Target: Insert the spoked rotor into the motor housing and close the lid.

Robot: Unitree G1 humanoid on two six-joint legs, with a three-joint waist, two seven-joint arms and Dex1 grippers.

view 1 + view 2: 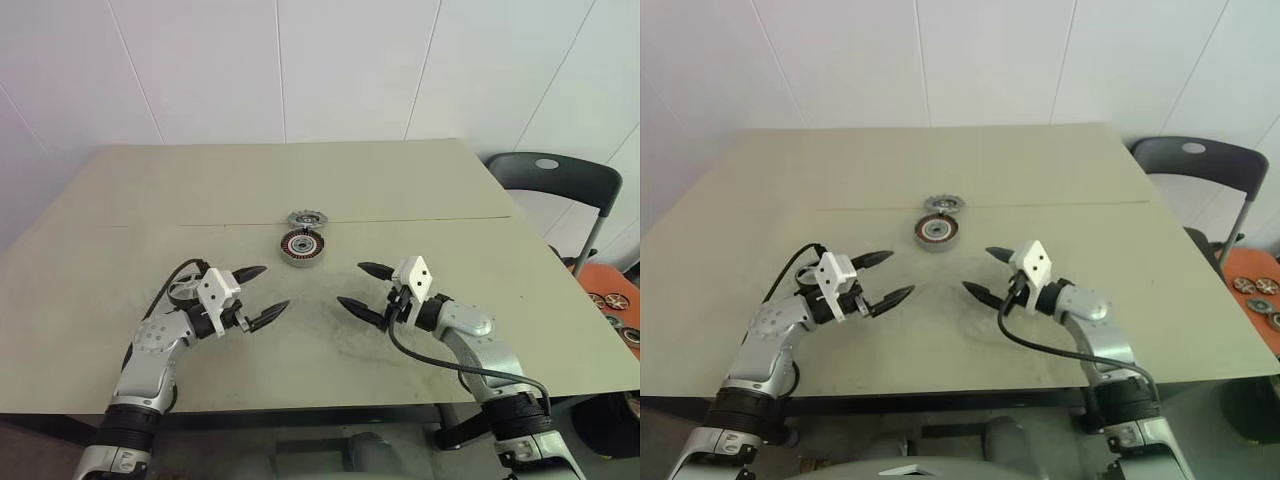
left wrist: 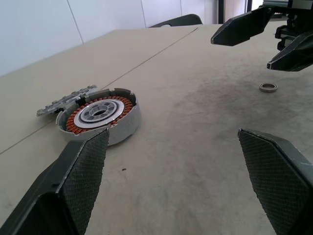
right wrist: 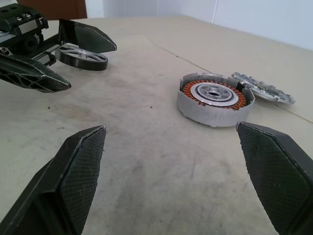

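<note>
The motor housing (image 1: 301,246) is a squat silver puck at mid-table, with copper-red windings ringing a pale hub (image 2: 100,111). The lid (image 1: 306,219), a notched grey disc, rests just behind the housing, its edge against it (image 3: 264,88). The spoked rotor (image 3: 80,57), a dark wheel, lies on the table by the left gripper's wrist, apart from its fingers. My left gripper (image 1: 272,289) and right gripper (image 1: 351,285) hover open and empty in front of the housing, tips facing each other.
A small metal ring (image 2: 268,86) lies on the table under the right gripper. A seam crosses the table (image 1: 450,219) beneath the lid. A dark chair (image 1: 555,180) and an orange tray of parts (image 1: 612,298) stand off the right edge.
</note>
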